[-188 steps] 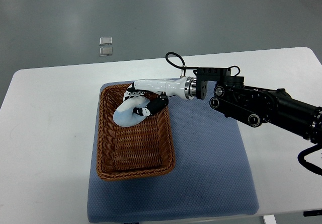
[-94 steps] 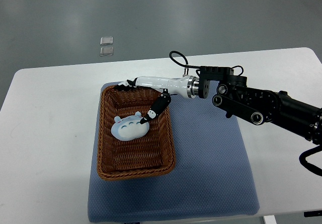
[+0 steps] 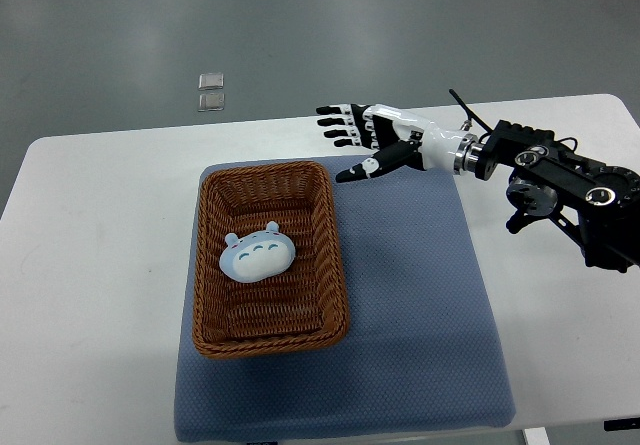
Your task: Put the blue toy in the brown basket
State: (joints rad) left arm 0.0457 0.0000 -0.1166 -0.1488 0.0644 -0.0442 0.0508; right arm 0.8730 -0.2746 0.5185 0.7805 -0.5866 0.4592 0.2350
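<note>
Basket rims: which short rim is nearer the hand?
The far rim of the basket, the one toward the table's back edge. The open right hand hovers just beyond its right corner; the near rim lies well away.

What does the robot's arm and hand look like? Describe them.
Only the right hand shows: white shell with black jointed fingers bearing white bands. A silver ring joins it to a black arm with round joint caps and a thin black cable.
</note>
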